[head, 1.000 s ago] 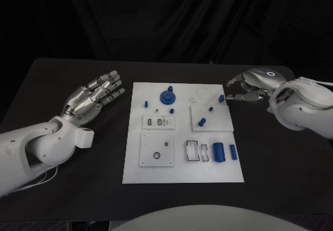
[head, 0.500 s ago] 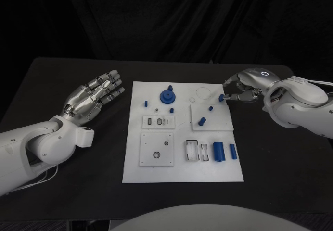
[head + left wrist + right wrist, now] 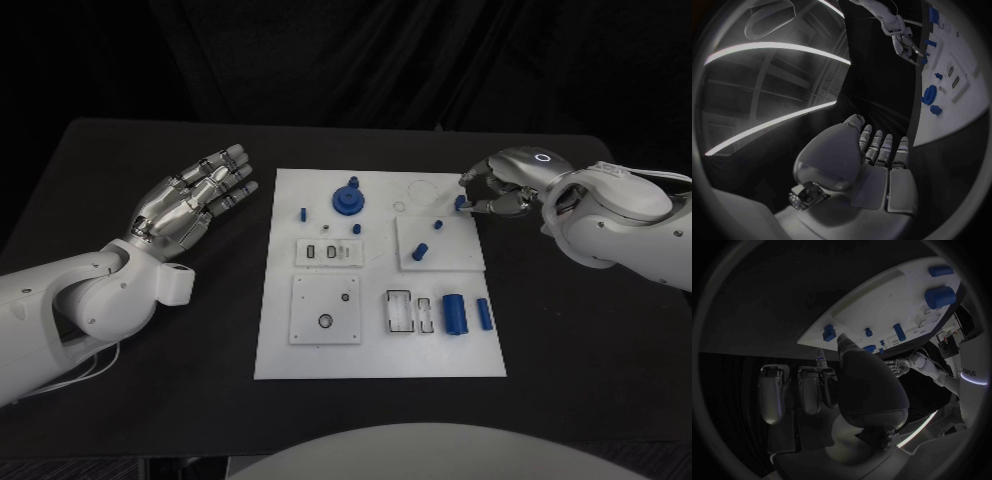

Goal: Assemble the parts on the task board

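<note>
Right hand is at the far right edge of the task board, fingers curled in around the small blue peg that stands at the corner of the raised white sub-plate. From the head view I can't tell whether it's actually pinching the peg or just touching it; the right wrist view shows the thumb right at the board edge next to a blue piece, contact unclear. Left hand is flat and spread wide, holding nothing, hovering over the tabletop just left of the board.

Risks as I see them:
- Peg is small and the fingers come in from the side. If the pinch is off-centre the peg tips or pops out and rolls off the board edge, which is right there.
- Fingers are crowded over the sub-plate corner. A push sideways could shift the sub-plate and knock the second blue peg standing on it.
- Board isn't braced by the left hand, so any sideways drag on a stuck peg probably slides the whole board.
- Hand partly hides the peg from the head camera, so a slipped grasp may go unnoticed.

Other parts sit well clear: blue round knob at the far middle, large blue cylinder and blue bar on the near right.
</note>
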Robot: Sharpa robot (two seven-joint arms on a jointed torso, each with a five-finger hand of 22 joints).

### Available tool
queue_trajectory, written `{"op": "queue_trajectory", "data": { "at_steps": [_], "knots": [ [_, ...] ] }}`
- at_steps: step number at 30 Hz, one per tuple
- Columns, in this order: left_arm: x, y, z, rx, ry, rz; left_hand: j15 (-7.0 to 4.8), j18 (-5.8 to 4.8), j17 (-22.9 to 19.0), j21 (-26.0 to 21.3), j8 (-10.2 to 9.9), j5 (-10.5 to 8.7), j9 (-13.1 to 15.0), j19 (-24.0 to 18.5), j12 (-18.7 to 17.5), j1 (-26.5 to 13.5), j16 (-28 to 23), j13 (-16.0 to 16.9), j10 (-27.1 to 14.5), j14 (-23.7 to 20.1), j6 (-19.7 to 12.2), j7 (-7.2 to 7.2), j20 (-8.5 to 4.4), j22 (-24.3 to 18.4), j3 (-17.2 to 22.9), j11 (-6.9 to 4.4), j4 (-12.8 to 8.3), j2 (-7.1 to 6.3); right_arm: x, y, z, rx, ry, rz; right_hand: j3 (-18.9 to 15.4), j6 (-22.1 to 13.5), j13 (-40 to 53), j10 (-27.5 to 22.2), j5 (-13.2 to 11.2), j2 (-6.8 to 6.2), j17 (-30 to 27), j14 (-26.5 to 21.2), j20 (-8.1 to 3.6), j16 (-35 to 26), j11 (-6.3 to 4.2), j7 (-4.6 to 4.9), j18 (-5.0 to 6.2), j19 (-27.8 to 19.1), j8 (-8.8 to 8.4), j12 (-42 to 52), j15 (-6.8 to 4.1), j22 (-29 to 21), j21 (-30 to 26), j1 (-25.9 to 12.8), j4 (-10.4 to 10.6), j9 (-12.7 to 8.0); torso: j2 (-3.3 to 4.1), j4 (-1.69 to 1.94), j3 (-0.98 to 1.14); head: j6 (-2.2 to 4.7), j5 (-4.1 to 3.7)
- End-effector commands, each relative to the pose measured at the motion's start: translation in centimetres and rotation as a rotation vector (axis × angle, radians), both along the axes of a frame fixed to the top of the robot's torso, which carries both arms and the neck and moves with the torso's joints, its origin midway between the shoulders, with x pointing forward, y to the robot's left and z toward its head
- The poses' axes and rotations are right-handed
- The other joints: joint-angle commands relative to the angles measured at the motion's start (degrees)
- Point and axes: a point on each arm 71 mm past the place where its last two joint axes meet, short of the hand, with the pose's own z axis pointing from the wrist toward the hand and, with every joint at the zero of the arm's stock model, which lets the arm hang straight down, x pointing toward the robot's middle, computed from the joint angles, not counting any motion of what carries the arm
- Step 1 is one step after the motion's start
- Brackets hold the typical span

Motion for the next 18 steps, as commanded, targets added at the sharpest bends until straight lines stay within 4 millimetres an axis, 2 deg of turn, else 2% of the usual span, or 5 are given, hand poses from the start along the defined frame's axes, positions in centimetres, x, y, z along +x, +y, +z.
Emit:
{"op": "queue_trajectory", "data": {
  "at_steps": [1,5,11,18],
  "knots": [
    [-0.08,-0.17,0.05,-0.015,-0.006,-0.014,0.33,1.09,-0.06,0.05,-0.34,0.17,-0.04,0.09,-0.06,-0.3,0.09,-0.03,-0.27,-0.07,-0.37,0.11,0.49,0.01,0.31,-0.05,-0.08,0.22,0.0,-0.15,-0.28,-0.011,0.019,-0.019,-0.45,0.33,15.09,6.06,-0.13,-0.41,15.1,5.84,-0.43,0.17,0.0,0.22,-0.65,4.26,-0.07,0.15,-0.23,14.13,-0.34,0.11,0.02,-0.08,-0.02,-0.05,0.02,-0.03,0.12],
    [-0.05,-0.09,0.02,-0.013,-0.005,-0.012,0.33,1.09,-0.06,0.05,-0.34,0.17,-0.04,0.09,-0.06,-0.3,0.09,-0.03,-0.27,-0.07,-0.37,0.11,0.49,0.01,0.31,-0.05,-0.08,0.22,0.06,-0.11,-0.37,-0.014,0.024,-0.02,-0.33,0.83,15.09,6.06,0.19,-0.36,15.1,5.84,-0.38,0.17,0.05,0.26,-0.58,4.08,0.18,0.15,-0.19,14.03,-0.61,0.66,-0.15,-0.01,-0.03,-0.17,-0.01,-0.13,0.24],
    [-0.04,-0.11,-0.03,-0.012,-0.002,-0.014,0.34,1.09,-0.07,0.04,-0.36,0.16,-0.04,0.07,-0.05,-0.33,0.08,-0.03,-0.28,-0.1,-0.43,0.12,0.5,0.01,0.4,-0.03,-0.09,0.23,0.23,0.04,-0.61,-0.02,0.035,-0.019,-0.12,1.88,15.09,6.06,1.78,-0.31,15.1,5.84,-0.35,0.17,0.05,0.21,-0.54,4.0,0.74,0.15,-0.19,13.99,-0.75,1.91,-0.42,0.3,-0.02,-0.08,-0.01,-0.1,0.2],
    [-0.08,-0.19,-0.06,-0.012,0.001,-0.018,0.35,1.09,-0.07,0.05,-0.38,0.15,-0.05,0.08,-0.06,-0.34,0.09,-0.04,-0.29,-0.1,-0.48,0.12,0.5,0.01,0.42,-0.03,-0.09,0.22,0.36,0.14,-1.05,-0.027,0.05,-0.019,0.07,2.4,15.09,6.06,2.56,-0.26,15.1,5.84,-0.38,0.17,0.01,0.19,-0.53,3.97,1.02,0.15,-0.23,13.97,-0.82,3.09,-0.72,0.55,-0.01,-0.05,0.0,-0.24,0.15]
  ]
}}
